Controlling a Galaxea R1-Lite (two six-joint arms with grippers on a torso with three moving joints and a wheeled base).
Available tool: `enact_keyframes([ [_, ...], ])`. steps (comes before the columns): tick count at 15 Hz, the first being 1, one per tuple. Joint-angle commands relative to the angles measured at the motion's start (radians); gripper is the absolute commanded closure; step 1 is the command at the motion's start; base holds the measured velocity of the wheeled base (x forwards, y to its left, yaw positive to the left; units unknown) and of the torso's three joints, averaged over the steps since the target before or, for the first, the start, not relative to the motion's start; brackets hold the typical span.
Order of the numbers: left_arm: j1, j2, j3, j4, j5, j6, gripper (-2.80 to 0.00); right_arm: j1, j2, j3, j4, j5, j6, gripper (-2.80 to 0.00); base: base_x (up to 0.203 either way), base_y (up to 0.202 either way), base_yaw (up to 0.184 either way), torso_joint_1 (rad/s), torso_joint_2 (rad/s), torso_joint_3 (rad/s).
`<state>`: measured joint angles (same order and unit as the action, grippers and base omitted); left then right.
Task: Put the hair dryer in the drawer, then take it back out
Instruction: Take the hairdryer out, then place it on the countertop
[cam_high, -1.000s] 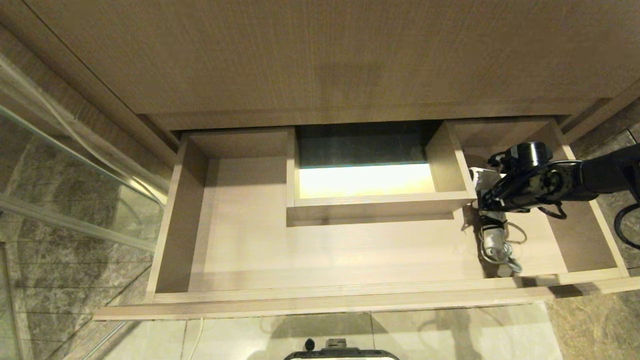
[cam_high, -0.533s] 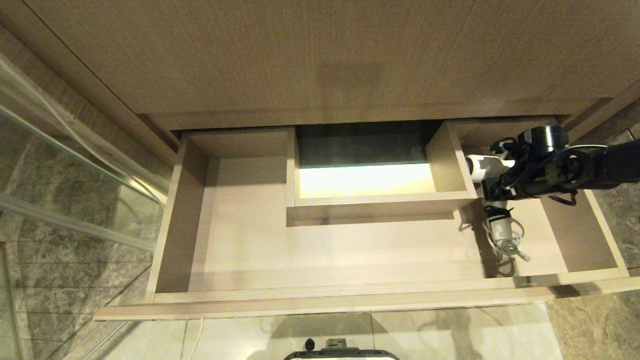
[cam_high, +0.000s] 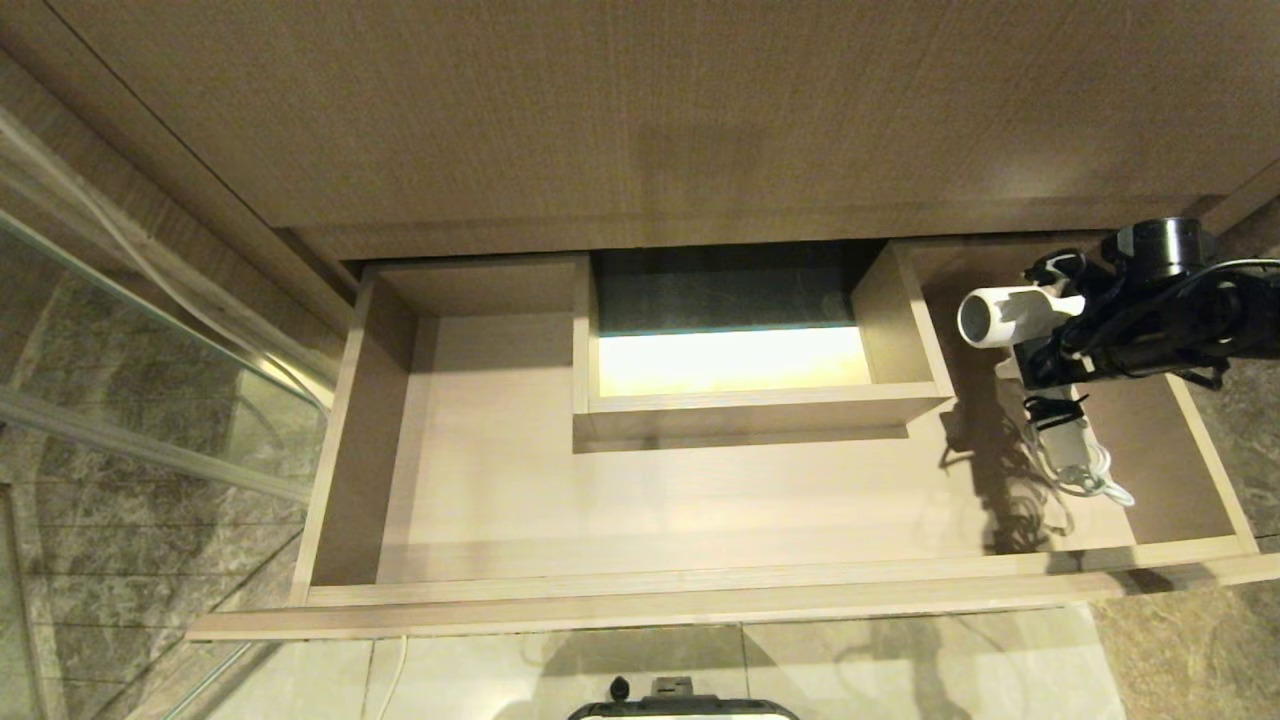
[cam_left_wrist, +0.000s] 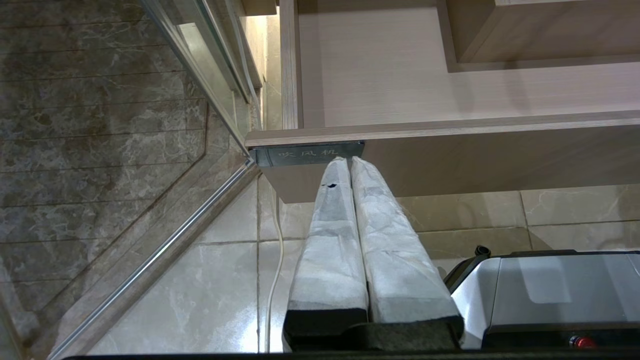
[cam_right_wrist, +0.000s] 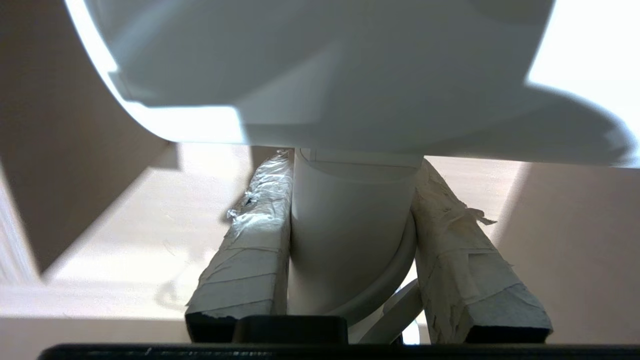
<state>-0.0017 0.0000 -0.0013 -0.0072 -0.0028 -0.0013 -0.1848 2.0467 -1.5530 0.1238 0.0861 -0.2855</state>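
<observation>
The drawer (cam_high: 650, 590) stands pulled out, wide and shallow, in light wood. My right gripper (cam_high: 1048, 368) is over its right end, shut on the handle of the white hair dryer (cam_high: 1005, 315). The dryer hangs clear of the drawer floor, its barrel pointing left and its tied cord dangling below. In the right wrist view the fingers (cam_right_wrist: 250, 250) clamp the hair dryer's handle (cam_right_wrist: 345, 225) from both sides, under the barrel. My left gripper (cam_left_wrist: 348, 160) is parked shut below the drawer's front (cam_left_wrist: 475, 150), just under its dark label (cam_left_wrist: 305, 154).
A boxed cutout (cam_high: 740, 400) juts into the drawer at mid-back. The tall wood vanity panel (cam_high: 640, 120) rises behind it. A glass shower screen (cam_high: 150, 400) stands to the left. My base (cam_left_wrist: 550, 295) and a thin white cable (cam_left_wrist: 275, 260) are on the tiled floor.
My right gripper has lifted the hair dryer off the drawer floor. The barrel end has swung into view and the cord now hangs free.
</observation>
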Motion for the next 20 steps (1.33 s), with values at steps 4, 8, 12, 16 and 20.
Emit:
enact_keyframes([
  [4, 0.0, 0.002, 0.0, 0.0, 0.0, 0.0, 0.0, -0.047, -0.13, 0.041, 0.013, 0.003, -0.045, 0.0, 0.0, 0.0, 0.0, 0.0, 0.0, 0.0],
  [8, 0.0, 0.002, 0.0, 0.0, 0.0, 0.0, 0.0, -0.05, -0.266, 0.112, 0.017, 0.008, -0.059, 0.0, 0.0, 0.0, 0.0, 0.0, 0.0, 0.0],
  [12, 0.0, 0.002, 0.0, 0.0, 0.0, 0.0, 0.0, -0.069, -0.443, 0.202, 0.07, 0.016, -0.064, 0.0, 0.0, 0.0, 0.0, 0.0, 0.0, 0.0],
  [16, 0.0, 0.002, 0.0, 0.0, 0.0, 0.0, 0.0, -0.107, -0.632, 0.311, 0.145, 0.04, -0.124, 0.0, 0.0, 0.0, 0.0, 0.0, 0.0, 0.0],
  [20, 0.0, 0.002, 0.0, 0.0, 0.0, 0.0, 0.0, -0.099, -0.758, 0.341, 0.264, 0.038, -0.125, 0.0, 0.0, 0.0, 0.0, 0.0, 0.0, 0.0],
])
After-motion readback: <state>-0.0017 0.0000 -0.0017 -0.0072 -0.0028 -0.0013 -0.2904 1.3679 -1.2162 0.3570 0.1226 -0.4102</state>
